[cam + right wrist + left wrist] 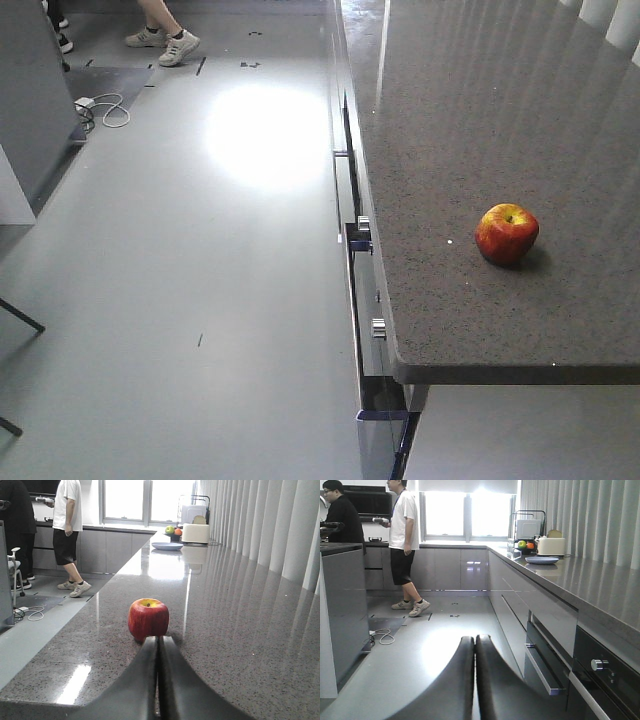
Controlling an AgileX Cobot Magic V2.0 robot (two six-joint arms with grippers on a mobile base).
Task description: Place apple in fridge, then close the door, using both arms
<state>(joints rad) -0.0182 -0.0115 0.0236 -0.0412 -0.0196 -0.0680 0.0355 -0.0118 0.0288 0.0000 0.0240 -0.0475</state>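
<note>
Red-and-yellow apple (148, 619) sits on the speckled desk (240, 630), just ahead of the right pincer (159, 641), fingers pressed together; the left pincer (475, 640) is likewise closed.

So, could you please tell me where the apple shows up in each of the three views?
Exterior front-facing: apple right of centre, resting on the speckled counter.
Left wrist: the apple is not in this picture.
Right wrist: apple at centre, just beyond the tips of the right gripper.
Shared landmark: the speckled counter, which shows in all three views.
</note>
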